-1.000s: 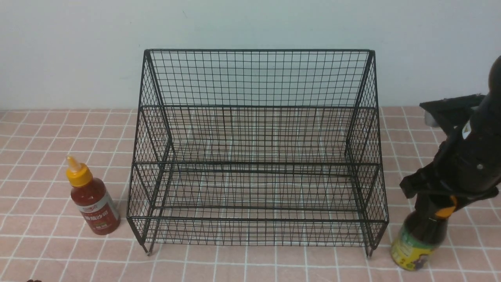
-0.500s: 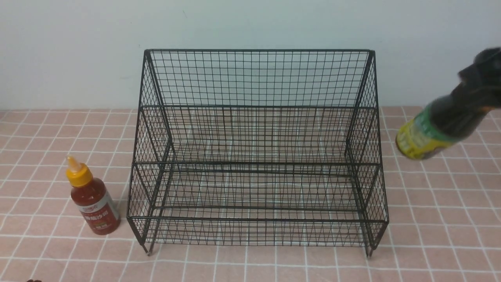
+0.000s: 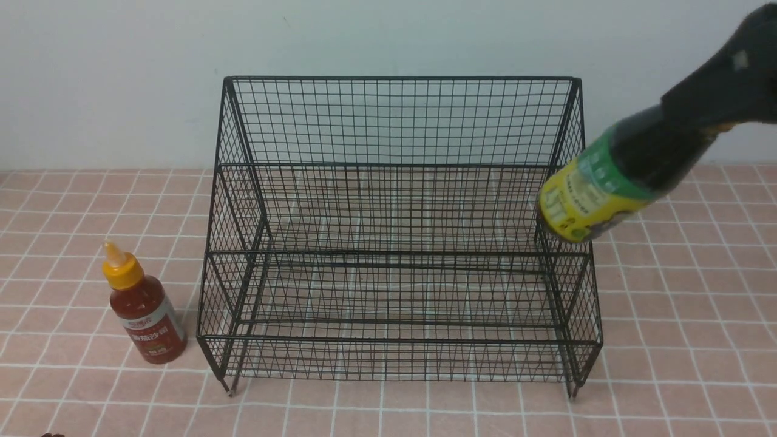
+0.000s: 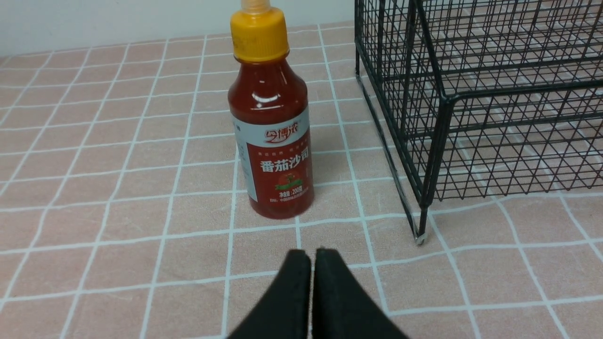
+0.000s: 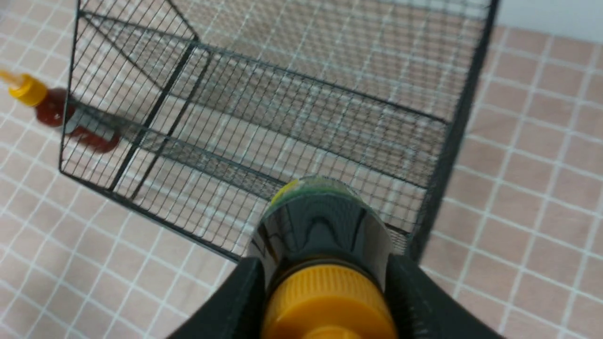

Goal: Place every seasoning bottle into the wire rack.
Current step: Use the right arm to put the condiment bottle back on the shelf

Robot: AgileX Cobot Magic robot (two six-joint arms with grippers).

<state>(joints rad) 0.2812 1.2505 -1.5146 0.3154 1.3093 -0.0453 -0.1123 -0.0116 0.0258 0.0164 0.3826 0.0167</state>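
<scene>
**On the left a bottle waits; on the right one hangs tilted over the wire**

Far to my left, the red sauce bottle [image 3: 145, 318] stands upright on the checked cloth [image 3: 668, 303]. It is outside the wire rack [image 3: 400, 77], just beside its front left foot. My left gripper [image 4: 312, 256] sits low in front of it with the jaws pressed together, holding nothing. If I pushed in like this I would probably tip that slim bottle, perhaps against the rack's leg, so the jaws must spread first.

Both tiers of the rack are bare.

On the right, the dark sauce bottle [image 3: 598, 188] is in the air, tilted, its base aimed down towards the rack's right side wall. My right gripper [image 5: 325, 292] pinches it at the neck, just under the orange cap.

I see three risks here:
- The heavy body may swing or twist in so high a grip.
- The base may catch the side wire, since I cannot tell whether it has cleared the wall.
- Let go at this angle, it would likely topple on the mesh.
</scene>
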